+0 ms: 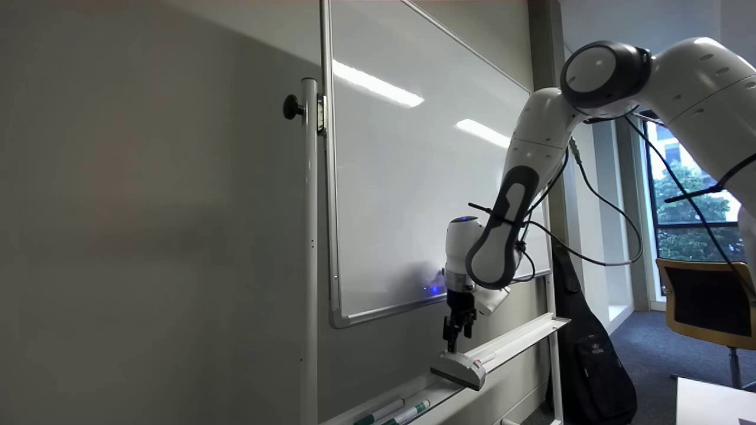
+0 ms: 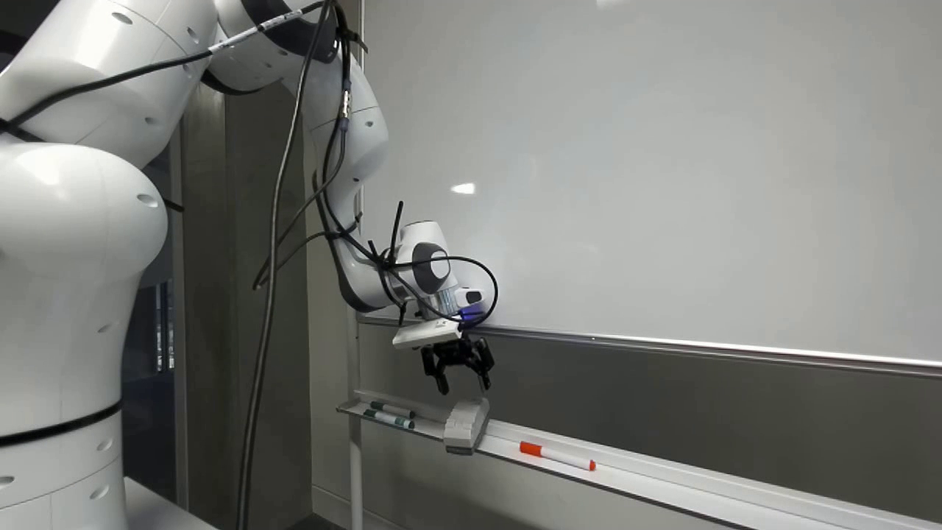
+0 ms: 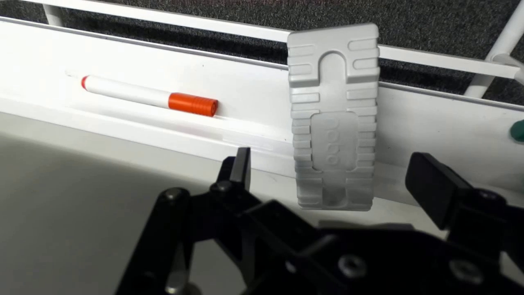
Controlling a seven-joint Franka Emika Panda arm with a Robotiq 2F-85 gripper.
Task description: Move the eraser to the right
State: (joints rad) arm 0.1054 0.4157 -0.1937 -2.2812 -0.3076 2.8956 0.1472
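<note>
The eraser [image 3: 333, 123] is a whitish-grey ribbed block lying across the narrow white tray [image 2: 662, 482] under the whiteboard. It also shows in both exterior views [image 1: 459, 369] [image 2: 465, 427], and its front end reaches over the tray's front edge. My gripper [image 3: 330, 172] is open and empty. In the wrist view its black fingers stand to the left and right of the eraser's near end, with a gap on each side. In an exterior view the gripper [image 2: 464, 388] points down just above the eraser. Nothing is held between the fingers.
A red-capped marker [image 3: 149, 95] lies on the tray to one side of the eraser. Two green-capped markers [image 2: 388, 419] lie on its other side. The whiteboard [image 2: 662, 169] and its lower frame rise behind the tray. A tray post [image 1: 309, 248] stands at one end.
</note>
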